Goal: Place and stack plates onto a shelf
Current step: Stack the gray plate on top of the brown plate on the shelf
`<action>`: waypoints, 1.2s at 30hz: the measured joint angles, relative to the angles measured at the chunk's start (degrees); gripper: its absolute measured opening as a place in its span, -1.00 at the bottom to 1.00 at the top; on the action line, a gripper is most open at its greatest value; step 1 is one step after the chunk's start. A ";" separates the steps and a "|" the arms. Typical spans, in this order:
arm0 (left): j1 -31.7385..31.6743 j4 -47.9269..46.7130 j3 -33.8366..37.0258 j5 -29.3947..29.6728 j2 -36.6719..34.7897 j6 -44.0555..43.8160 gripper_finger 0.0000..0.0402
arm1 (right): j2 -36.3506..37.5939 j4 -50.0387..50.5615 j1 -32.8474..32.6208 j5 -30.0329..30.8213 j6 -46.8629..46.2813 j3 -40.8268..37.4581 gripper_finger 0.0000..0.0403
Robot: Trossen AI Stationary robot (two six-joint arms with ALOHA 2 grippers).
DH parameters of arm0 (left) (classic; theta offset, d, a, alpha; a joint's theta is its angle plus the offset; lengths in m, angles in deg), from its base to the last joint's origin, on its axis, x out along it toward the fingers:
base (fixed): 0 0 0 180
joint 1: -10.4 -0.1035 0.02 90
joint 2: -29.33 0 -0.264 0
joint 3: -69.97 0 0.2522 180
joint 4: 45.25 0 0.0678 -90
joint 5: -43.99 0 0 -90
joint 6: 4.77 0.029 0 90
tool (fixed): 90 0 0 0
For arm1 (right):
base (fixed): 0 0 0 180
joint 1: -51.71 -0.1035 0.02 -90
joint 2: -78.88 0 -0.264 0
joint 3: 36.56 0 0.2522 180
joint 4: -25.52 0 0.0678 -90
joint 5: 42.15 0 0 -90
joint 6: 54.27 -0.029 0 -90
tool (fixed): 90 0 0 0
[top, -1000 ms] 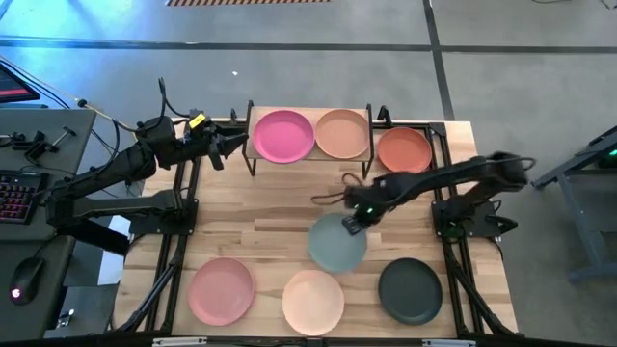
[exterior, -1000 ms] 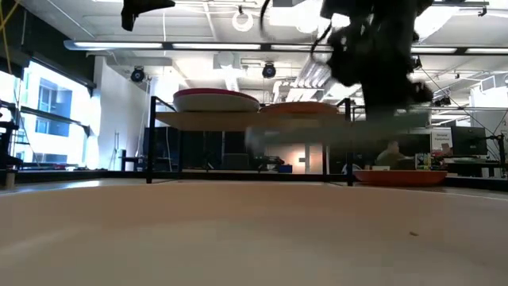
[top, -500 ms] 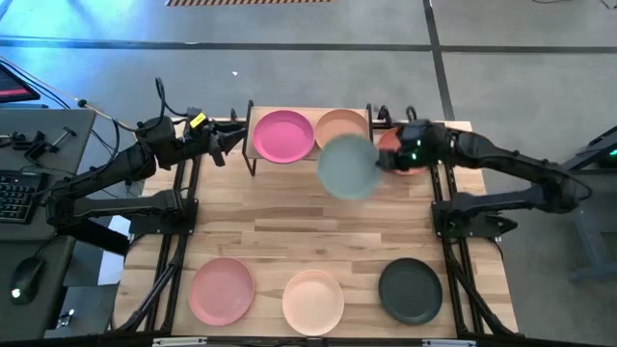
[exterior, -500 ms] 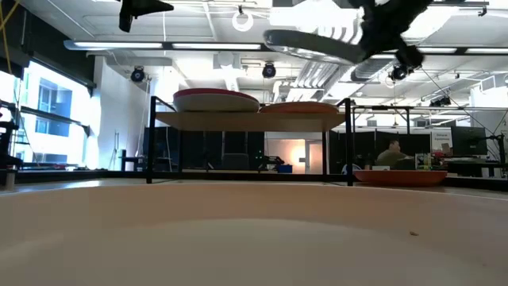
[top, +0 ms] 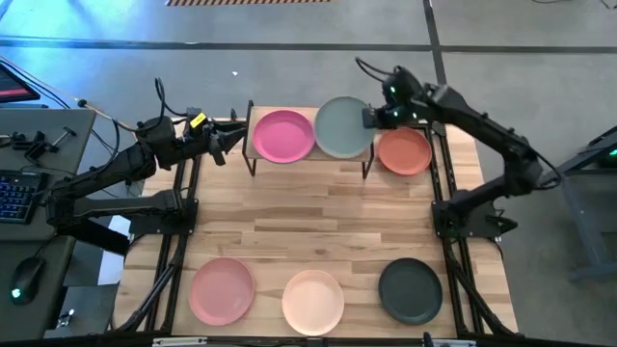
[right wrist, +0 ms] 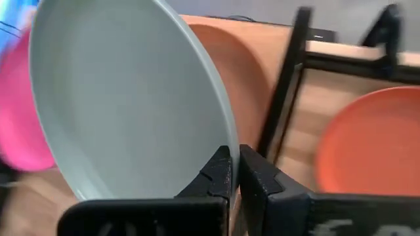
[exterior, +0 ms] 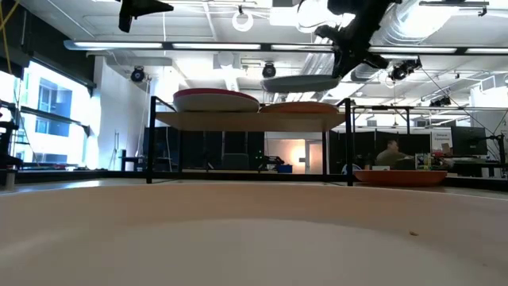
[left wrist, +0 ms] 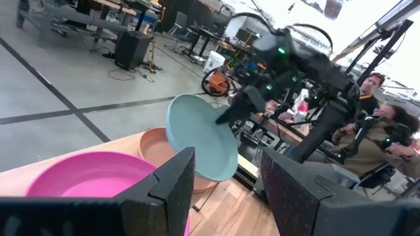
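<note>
My right gripper (top: 371, 118) is shut on the grey-teal plate (top: 342, 127) and holds it above the right half of the shelf (exterior: 238, 120). Under it, the tan plate (exterior: 305, 107) lies on the shelf, hidden in the high view. The hot pink plate (top: 282, 135) sits on the shelf's left half. An orange plate (top: 404, 151) rests on the table just right of the shelf. My left gripper (top: 231, 143) hangs open and still by the shelf's left end. No pale grey-white plate shows. My right gripper pinches the grey-teal plate's rim (right wrist: 223, 141) on its right side, between the two fingers. The fingers reach in from the table's right. The plate is lifted clear, nearly level (exterior: 302, 83), a little above the tan plate (right wrist: 239, 72).
Dusty pink (top: 221, 290), cream-peach (top: 313, 300) and black (top: 410, 290) plates lie in a row along the near edge. Bare wood lies between them and the shelf. People sit in the room beyond the table.
My right gripper has lifted the grey-teal plate off the middle of the table and carried it up and toward the far edge. The plate rose high, then came down, and now hangs over the shelf's right half. The gripper stayed shut on the rim.
</note>
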 joint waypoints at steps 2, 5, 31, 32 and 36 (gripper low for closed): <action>0.00 0.01 0.00 0.00 0.00 -0.01 -0.20 | -3.27 3.73 1.41 -0.40 2.75 4.36 -1.00; 0.00 0.00 -0.01 0.00 0.00 0.01 -0.20 | -7.47 7.19 2.48 -0.96 5.20 9.19 -1.00; 0.01 0.44 -0.02 -0.04 0.00 -0.02 -0.20 | -13.91 12.81 2.99 -3.39 10.74 14.47 -0.74; 0.00 0.46 -0.02 -0.04 0.00 -0.02 -0.20 | -13.91 12.79 2.99 -3.90 11.07 14.47 -0.66; 0.00 0.46 -0.02 -0.04 0.00 -0.02 -0.20 | -13.80 13.33 2.99 -3.92 14.11 15.02 -0.36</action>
